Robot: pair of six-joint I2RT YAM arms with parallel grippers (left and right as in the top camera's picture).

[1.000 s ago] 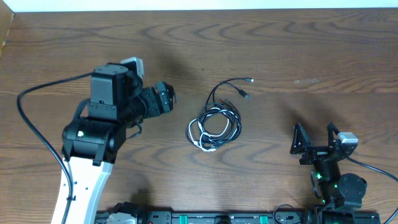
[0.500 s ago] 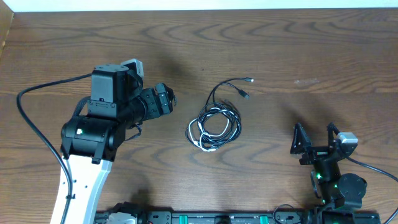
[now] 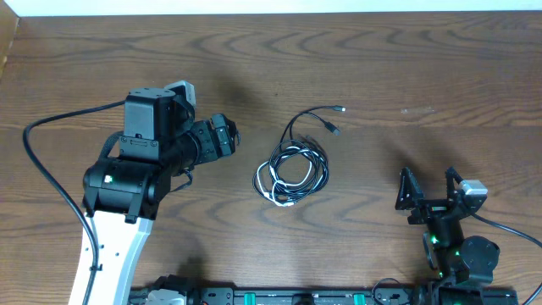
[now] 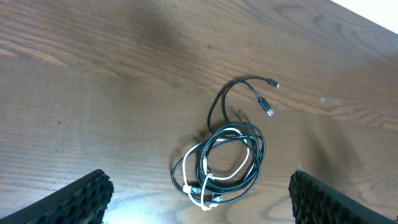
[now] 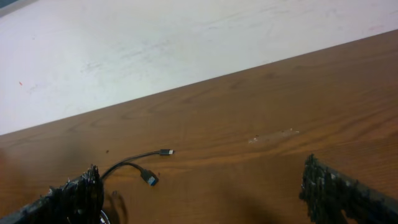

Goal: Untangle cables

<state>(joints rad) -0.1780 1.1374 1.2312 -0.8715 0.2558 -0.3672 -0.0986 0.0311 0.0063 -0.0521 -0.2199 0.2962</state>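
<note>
The cables (image 3: 292, 169) lie in a tangled coil on the table (image 3: 423, 68). On either side, the left end effector (image 3: 224, 135) and right end effector (image 3: 430, 193) gape wide, holding nothing.

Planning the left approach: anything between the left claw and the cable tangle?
No. Overhead view shows only bare wooden table between the left claw and the tangled cables; nothing else lies on that stretch.

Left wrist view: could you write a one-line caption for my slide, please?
Open left claw hovers above a tangled bundle of black and white cables lying on the wooden table.
</note>
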